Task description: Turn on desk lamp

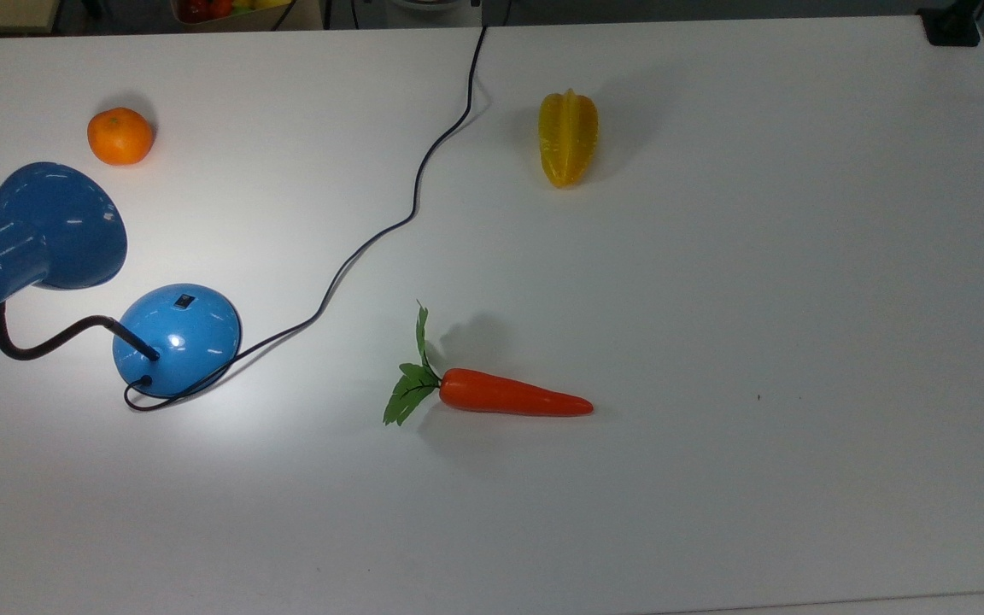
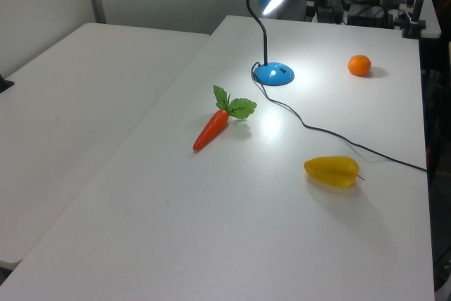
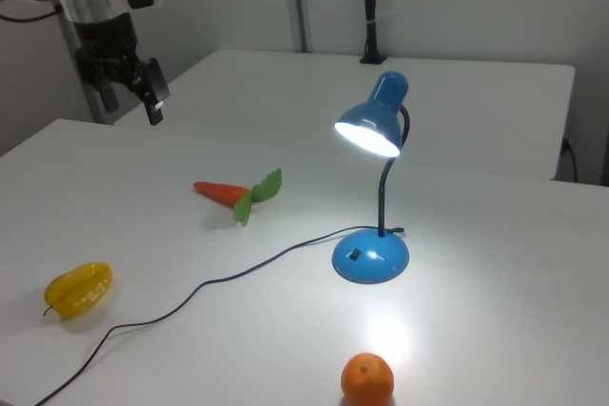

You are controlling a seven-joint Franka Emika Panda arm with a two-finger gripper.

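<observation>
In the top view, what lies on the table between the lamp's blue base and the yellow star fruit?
In the top view, the black cord snakes across that stretch; otherwise bare white table between the base and the star fruit.

no readable text, labels or numbers

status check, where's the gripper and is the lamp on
Gripper open, raised off the table, far from the lamp. Desk lamp lit, bright pool on the table by its base. Carrot, orange, yellow fruit well apart.
</observation>
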